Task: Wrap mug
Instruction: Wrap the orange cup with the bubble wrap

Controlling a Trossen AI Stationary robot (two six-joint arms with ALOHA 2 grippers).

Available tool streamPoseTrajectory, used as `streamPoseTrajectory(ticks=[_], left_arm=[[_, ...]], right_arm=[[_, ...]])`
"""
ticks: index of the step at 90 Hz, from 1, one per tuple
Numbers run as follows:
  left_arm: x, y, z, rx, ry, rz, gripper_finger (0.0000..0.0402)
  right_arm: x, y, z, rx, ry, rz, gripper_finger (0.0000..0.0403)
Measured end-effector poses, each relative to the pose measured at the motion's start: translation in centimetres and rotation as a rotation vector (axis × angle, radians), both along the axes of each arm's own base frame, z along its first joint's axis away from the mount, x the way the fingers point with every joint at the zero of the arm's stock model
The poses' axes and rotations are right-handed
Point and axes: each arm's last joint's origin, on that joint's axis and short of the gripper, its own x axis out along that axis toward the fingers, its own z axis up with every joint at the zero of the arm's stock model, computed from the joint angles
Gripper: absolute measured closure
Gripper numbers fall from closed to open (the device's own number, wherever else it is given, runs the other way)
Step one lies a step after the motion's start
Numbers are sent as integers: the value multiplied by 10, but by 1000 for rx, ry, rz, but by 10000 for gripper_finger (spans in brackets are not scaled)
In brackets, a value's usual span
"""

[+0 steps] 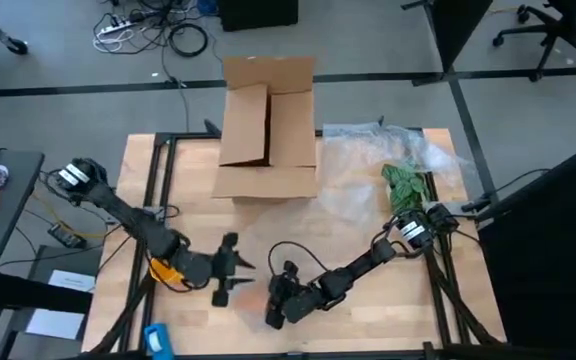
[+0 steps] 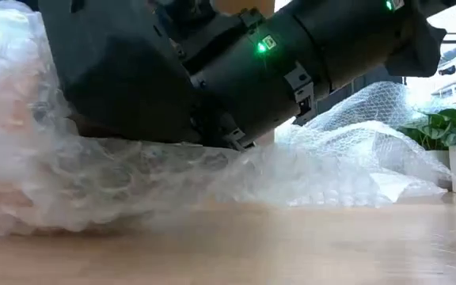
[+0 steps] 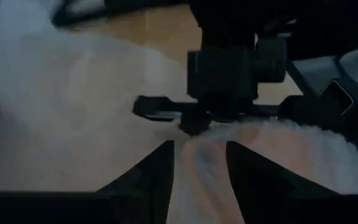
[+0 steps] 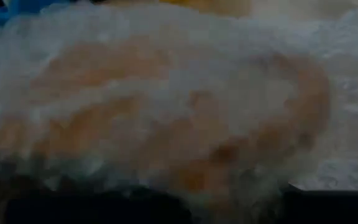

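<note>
Table far edge: blocked by cardboard box (image 1: pixel 268 125).
Far right corner: bubble wrap (image 1: pixel 388 150) and plant (image 1: pixel 405 185).
Near edge, middle: both arms crowd it.
Left side: taken up by the left arm.

The orange mug (image 4: pixel 166 118) lies swathed in bubble wrap (image 2: pixel 93 182) near the table's front edge.

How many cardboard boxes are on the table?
1: an open cardboard box stands at the table's far edge, left of the bubble wrap sheet. Others could be hidden behind the arms in the low view.
</note>
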Motion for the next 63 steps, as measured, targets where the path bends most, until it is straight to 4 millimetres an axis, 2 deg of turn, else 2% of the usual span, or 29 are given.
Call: streamPoseTrajectory(ticks=[13,25,43,63], left_arm=[[8,-6,-28,31,87,22,271],[14,-9,-40,30,108,51,271],[13,-8,-48,63,142,51,271],[12,-8,-51,77,159,41,271]], right_arm=[[0,-2,3,6,24,39,307],[-1,-3,12,-53,45,90,268],[-13,-3,32,-213,147,180,235],[-25,-3,55,-366,218,273,227]])
